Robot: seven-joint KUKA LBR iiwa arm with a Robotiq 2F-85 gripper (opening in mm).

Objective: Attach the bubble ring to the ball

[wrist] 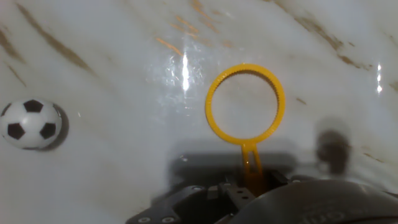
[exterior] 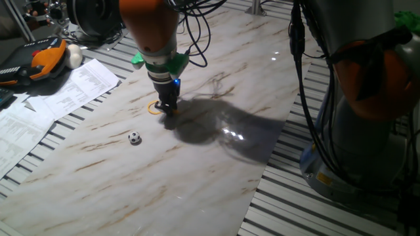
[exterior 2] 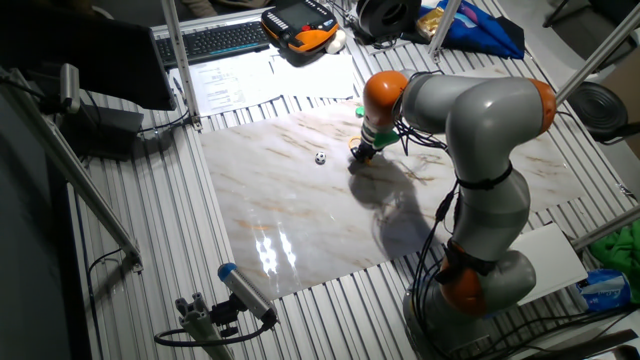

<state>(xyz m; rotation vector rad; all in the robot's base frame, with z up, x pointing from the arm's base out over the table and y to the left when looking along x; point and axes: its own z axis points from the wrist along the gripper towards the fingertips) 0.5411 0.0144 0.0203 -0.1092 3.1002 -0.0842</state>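
Two small things matter on the marbled white table [exterior: 216,164] right now, and the tool [exterior: 169,108] is down low over one of them. That one is the thin yellow-orange plastic bubble ring with its short straight handle [wrist: 246,106], lying flat on the table, its hoop open and showing bare marble through the middle. In the hand view the handle runs straight back from the hoop into the dark tool body at the bottom of the picture, and the tool is right over that handle, though the fingertips themselves are hidden under the housing, so the grip cannot be read for certain. From one fixed view only an arc of the ring [exterior: 155,108] peeks out just to the left of the tool's tip, right at the table surface. The tiny soccer-patterned ball, white with black patches [exterior: 134,137], sits on the table apart from the ring, nearer the camera and to the left in that view; in the hand view it rests at the far left edge [wrist: 30,124], well clear of the hoop. The other fixed view shows the same picture from above: ball [exterior 2: 320,157] alone on the marble, tool [exterior 2: 360,153] just beside it to the right, arm bent over the table.
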